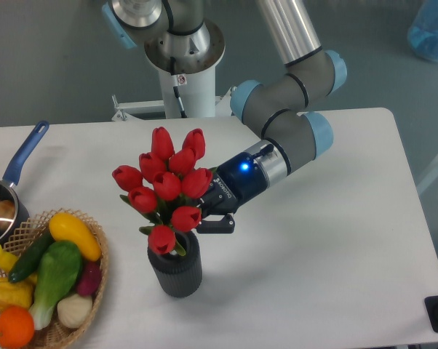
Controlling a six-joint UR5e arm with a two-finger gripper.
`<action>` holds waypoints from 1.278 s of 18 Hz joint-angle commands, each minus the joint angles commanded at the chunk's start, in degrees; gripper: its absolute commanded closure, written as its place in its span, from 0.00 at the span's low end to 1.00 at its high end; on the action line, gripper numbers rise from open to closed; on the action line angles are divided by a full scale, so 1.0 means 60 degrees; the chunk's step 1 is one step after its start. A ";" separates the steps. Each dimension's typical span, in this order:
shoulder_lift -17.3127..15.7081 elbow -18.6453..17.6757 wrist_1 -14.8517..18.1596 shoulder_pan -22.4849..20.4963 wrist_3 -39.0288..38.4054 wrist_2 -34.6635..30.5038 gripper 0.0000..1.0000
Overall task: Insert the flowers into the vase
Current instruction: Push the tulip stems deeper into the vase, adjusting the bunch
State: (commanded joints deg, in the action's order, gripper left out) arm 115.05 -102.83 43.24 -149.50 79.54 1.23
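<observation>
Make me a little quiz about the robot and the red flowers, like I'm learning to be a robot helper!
1. True or false: the tulips stand over the ribbed dark grey vase, and the gripper is beside their stems.
2. What lies in the wicker basket? A) toy cars B) colourful vegetables C) books
3. Fill in: the saucepan at the table's left edge has a ____ handle.

Key: 1 true. 2 B. 3 blue.
</observation>
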 joint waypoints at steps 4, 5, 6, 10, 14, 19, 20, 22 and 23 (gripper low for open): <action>0.0073 -0.0044 0.0000 0.0000 0.0116 0.0000 0.83; 0.0088 -0.0088 0.0000 0.0000 0.0204 0.0000 0.83; 0.0088 -0.0117 0.0000 0.0000 0.0307 0.0000 0.83; 0.0234 -0.0278 0.0000 -0.0015 0.0687 0.0000 0.83; 0.0278 -0.0308 0.0000 -0.0058 0.0747 0.0000 0.83; 0.0439 -0.0337 0.0000 -0.0073 0.0762 -0.0015 0.83; 0.0483 -0.0337 0.0000 -0.0073 0.0776 -0.0015 0.83; 0.0527 -0.0337 0.0000 -0.0073 0.0776 -0.0015 0.83; 0.0542 -0.0337 0.0000 -0.0073 0.0776 -0.0015 0.83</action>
State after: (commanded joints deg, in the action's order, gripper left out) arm 118.30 -104.85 43.24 -149.94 84.20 1.14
